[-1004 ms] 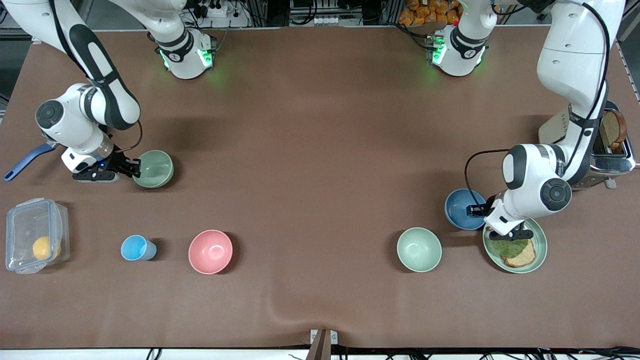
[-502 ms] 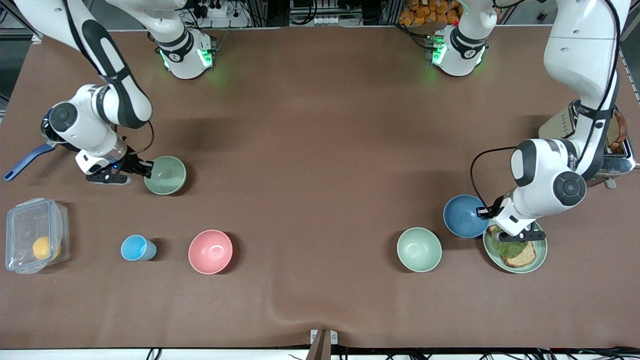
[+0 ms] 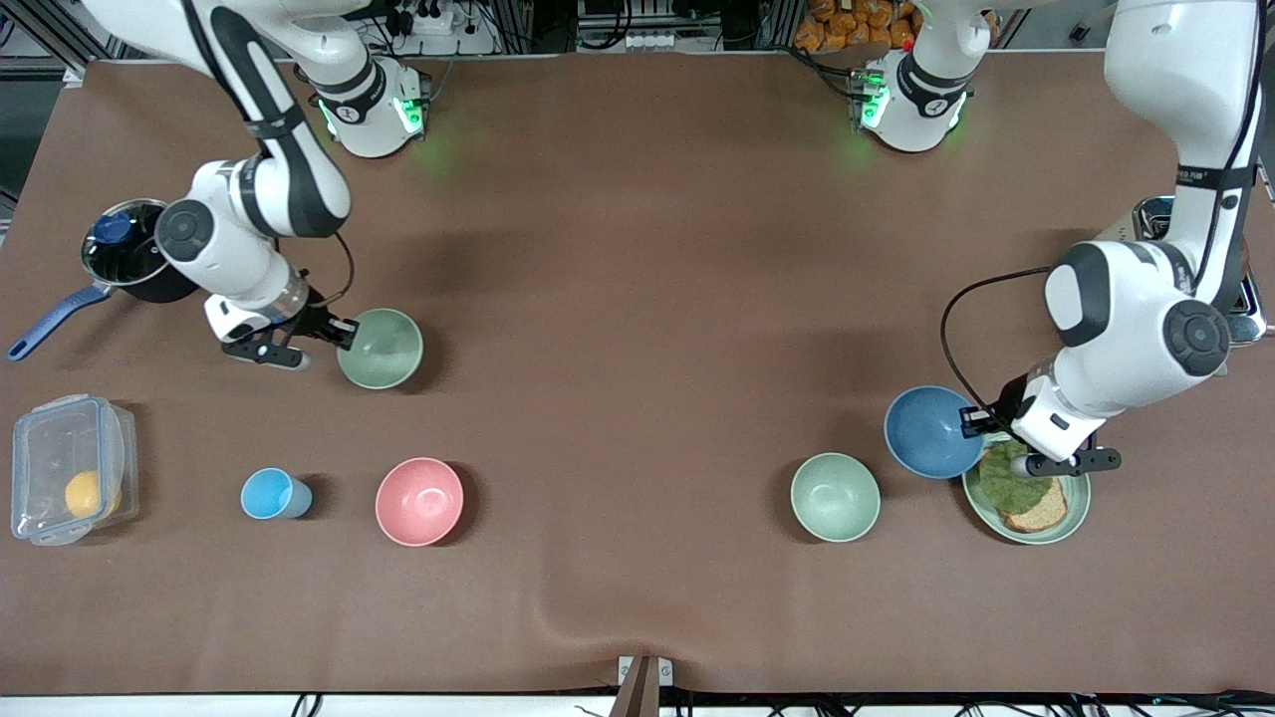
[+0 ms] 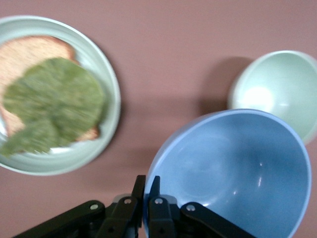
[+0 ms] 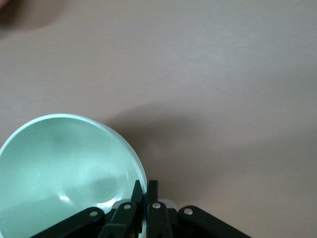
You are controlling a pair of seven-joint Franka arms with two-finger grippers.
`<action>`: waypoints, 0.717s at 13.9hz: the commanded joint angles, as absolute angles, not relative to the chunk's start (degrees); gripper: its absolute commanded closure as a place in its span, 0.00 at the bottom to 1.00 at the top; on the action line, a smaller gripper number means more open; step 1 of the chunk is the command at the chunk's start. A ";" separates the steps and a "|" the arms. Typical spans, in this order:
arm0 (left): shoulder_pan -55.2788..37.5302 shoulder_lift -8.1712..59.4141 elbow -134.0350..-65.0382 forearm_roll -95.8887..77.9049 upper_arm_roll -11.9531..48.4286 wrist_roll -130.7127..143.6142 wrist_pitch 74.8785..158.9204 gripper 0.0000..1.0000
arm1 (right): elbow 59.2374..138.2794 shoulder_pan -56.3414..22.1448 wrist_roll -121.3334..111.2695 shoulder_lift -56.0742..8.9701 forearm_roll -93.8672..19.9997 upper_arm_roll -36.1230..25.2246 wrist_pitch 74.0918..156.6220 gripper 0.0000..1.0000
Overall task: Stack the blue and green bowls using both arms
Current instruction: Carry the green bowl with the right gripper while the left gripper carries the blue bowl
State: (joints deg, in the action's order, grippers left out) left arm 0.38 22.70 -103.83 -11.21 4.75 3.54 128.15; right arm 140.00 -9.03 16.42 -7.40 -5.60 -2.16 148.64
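Observation:
My right gripper (image 3: 344, 335) is shut on the rim of the pale sage-green bowl (image 3: 381, 349) and holds it tilted a little above the bare table, near the pot. In the right wrist view the fingers (image 5: 153, 191) pinch that green bowl's (image 5: 64, 173) rim. My left gripper (image 3: 973, 423) is shut on the rim of the blue bowl (image 3: 931, 431), which hangs over the table beside the plate's edge. In the left wrist view the gripper (image 4: 147, 184) clamps the blue bowl's (image 4: 233, 173) rim.
A paler mint bowl (image 3: 835, 496) and a green plate (image 3: 1074, 511) with toast lie under and beside the blue bowl. A pink bowl (image 3: 419, 501), light-blue cup (image 3: 274, 494) and clear box (image 3: 65, 483) sit nearer the camera. A pot (image 3: 125, 249) and toaster (image 3: 1240, 309) stand at the ends.
The right arm has carried the green bowl toward the table's middle, uncovering the pot. The left arm has risen with the blue bowl, which now looks larger and overlaps the plate's edge.

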 commanded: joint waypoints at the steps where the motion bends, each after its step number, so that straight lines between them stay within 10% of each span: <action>1: 0.79 20.30 -105.03 -14.94 8.16 3.24 126.04 1.00 | 139.05 -14.57 25.89 -6.06 -6.50 -2.46 147.66 1.00; 10: -4.38 21.79 -104.94 -14.85 13.18 13.35 125.95 1.00 | 134.13 -31.81 53.07 -7.03 -7.29 -2.46 148.35 1.00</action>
State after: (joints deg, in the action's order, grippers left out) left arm -2.46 21.64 -104.91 -13.51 13.26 10.84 126.15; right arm 135.08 -29.68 49.60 -7.18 -6.12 -1.99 148.64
